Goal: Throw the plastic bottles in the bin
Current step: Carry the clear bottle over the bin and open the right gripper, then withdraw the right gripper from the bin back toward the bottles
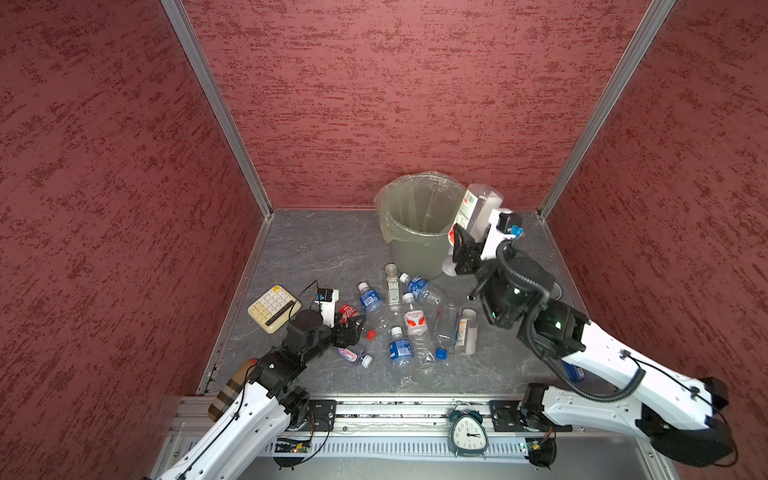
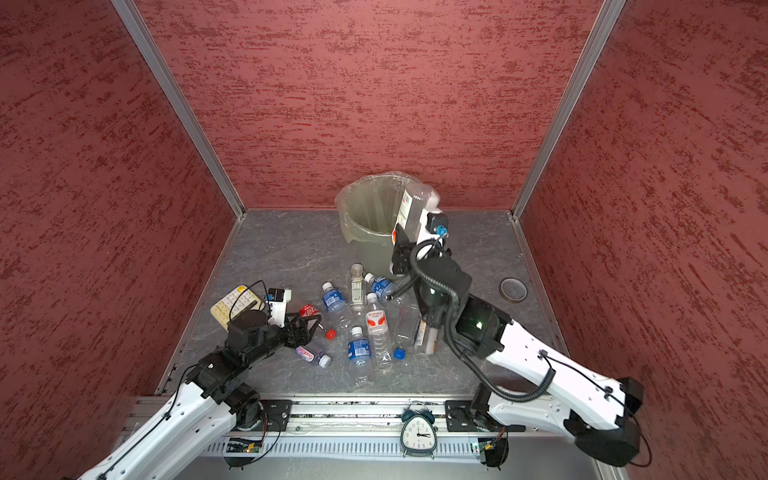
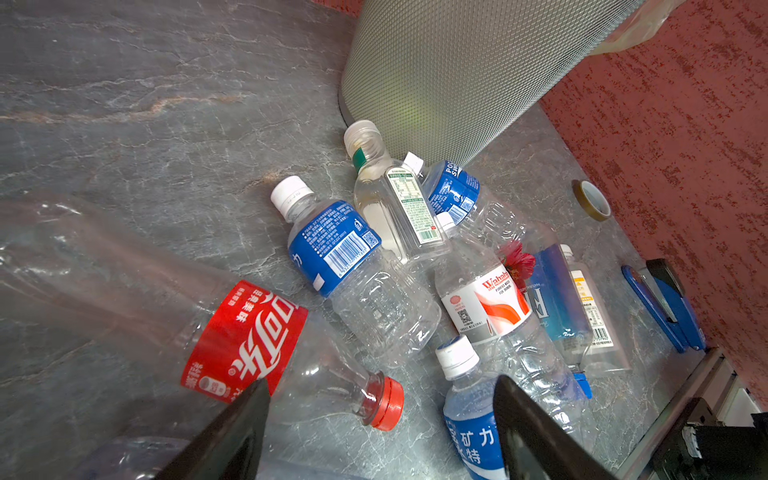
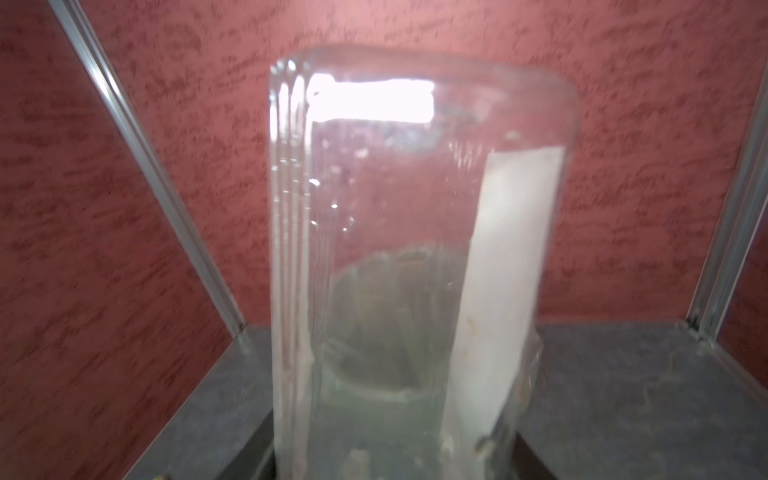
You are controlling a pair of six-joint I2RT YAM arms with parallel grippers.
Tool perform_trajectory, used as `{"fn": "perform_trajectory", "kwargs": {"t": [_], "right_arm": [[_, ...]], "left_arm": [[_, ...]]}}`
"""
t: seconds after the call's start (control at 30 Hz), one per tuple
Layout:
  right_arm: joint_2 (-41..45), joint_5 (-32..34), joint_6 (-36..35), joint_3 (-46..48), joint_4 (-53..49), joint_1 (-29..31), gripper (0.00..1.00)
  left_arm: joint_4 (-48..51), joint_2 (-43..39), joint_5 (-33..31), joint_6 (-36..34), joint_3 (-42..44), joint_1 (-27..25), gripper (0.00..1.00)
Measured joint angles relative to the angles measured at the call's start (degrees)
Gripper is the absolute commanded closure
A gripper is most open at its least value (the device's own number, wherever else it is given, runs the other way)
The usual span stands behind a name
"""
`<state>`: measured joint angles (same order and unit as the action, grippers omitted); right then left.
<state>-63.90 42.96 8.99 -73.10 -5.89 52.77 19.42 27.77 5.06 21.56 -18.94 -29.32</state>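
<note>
Top views, progress: early, I judge. About nine bottles (image 1: 415, 328) lie on the table (image 1: 316, 249) at centre frame, below the bin (image 1: 415, 257). I see none in the part of the bin's inside that shows.
Grip, right: my right gripper (image 1: 465, 245) is clamped on the held bottle (image 1: 478, 208), lifted right of centre.
Held bottle, place: at the bin's right rim in both top views. I cannot tell whether it is over the mouth.
Held bottle, look: squarish, clear, with a white label strip; blurred in the right wrist view.
Grip, left: my left gripper (image 3: 382, 384) has its jaws wide and holds nothing. It sits low at the Coke bottle (image 3: 245, 332), red cap beyond my fingertips.
Left to do: drop this one, then clear the table.
Calculator (image 1: 272, 307), tape (image 2: 513, 289): not bottles.
</note>
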Motion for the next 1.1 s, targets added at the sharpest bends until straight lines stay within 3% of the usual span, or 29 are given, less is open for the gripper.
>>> {"fn": "perform_trajectory", "kwargs": {"t": [0.07,0.13,0.27,0.4,0.53,0.67,0.93,1.1], "right_arm": [[-6.29,-5.07,-0.33,-7.26,0.52,-6.73,0.52],[-14.49,-10.40,-0.02,-16.46,0.50,-12.74,0.28],[-30.80,-16.76,1.20,-34.03,-1.99,-20.17,0.01],[-38.45,-19.74,2.49,-37.88,-5.95,-23.54,0.01],[-38.47,-21.24,3.19,-36.57,-8.61,-24.22,0.01],[-32.24,-22.45,3.50,-31.04,-8.39,-24.13,0.01],[-13.81,-23.28,4.96,-13.29,-4.20,-23.96,0.01],[-7.82,-23.21,5.68,-4.33,-3.54,-23.96,0.01]], "left_arm": [[0.00,-1.20,-0.02,0.00,0.20,0.02,0.15],[0.13,-3.06,-0.09,0.02,0.52,0.02,0.15],[0.33,-5.84,-0.48,0.02,1.07,0.07,0.14],[0.79,-6.80,-0.92,0.04,1.31,0.07,0.12],[1.03,-6.78,-1.66,0.33,1.31,0.07,0.08],[1.20,-6.10,-2.91,0.96,1.31,0.07,0.00],[1.55,-3.72,-6.25,1.22,1.29,0.07,0.01],[2.67,-0.31,-8.48,2.38,0.42,0.07,0.00]]}}
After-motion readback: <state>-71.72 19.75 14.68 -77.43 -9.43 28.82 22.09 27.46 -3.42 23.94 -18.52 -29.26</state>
